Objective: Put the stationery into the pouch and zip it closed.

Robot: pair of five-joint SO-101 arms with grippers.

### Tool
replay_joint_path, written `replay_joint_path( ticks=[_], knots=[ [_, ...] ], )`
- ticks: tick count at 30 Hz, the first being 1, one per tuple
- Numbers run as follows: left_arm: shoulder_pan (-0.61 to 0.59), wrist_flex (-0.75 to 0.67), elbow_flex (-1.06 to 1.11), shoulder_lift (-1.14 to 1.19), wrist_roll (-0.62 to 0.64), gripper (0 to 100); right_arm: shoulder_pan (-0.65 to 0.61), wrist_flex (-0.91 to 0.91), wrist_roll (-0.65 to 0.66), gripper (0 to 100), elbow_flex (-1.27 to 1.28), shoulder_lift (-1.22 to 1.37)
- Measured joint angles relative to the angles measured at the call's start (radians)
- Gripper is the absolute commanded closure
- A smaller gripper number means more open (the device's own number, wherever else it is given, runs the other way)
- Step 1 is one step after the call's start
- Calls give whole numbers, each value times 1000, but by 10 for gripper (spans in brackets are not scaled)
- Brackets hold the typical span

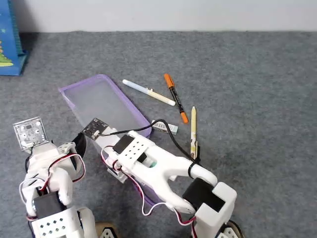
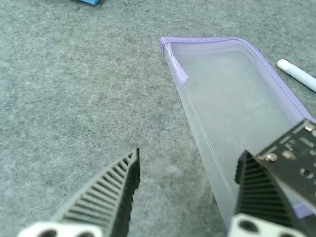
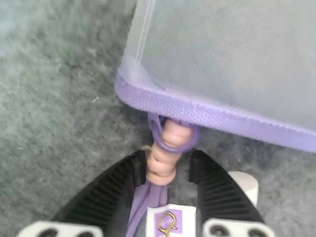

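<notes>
A clear pouch (image 1: 101, 104) with purple trim lies flat on the grey carpet. In the right wrist view my right gripper (image 3: 168, 168) is part open around the zipper pull (image 3: 165, 148), a pink bead on a purple cord at the pouch's purple edge (image 3: 207, 116). My left gripper (image 2: 187, 192) hangs open over the pouch's (image 2: 232, 98) long side, with nothing between its fingers. To the right of the pouch lie a white pen (image 1: 148, 92), an orange marker (image 1: 176, 97), a yellow pen (image 1: 193, 130) and a small eraser (image 1: 165, 127).
A blue box (image 1: 10, 44) stands at the far left near the wall. The right arm (image 1: 168, 173) stretches across the pouch's near end, its black cable (image 1: 168, 136) looping close to the eraser. Bare carpet lies to the right of the pens.
</notes>
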Motion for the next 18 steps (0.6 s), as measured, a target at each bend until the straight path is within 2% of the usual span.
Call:
replay_joint_path(
  ticks=[5, 9, 18],
  knots=[
    [-2, 0, 0, 0, 5, 695, -6, -21, 0, 879, 0, 2],
    [-2, 0, 0, 0, 5, 695, -6, -23, 0, 997, 0, 2],
    [-2, 0, 0, 0, 5, 695, -6, -25, 0, 898, 0, 6]
  ],
)
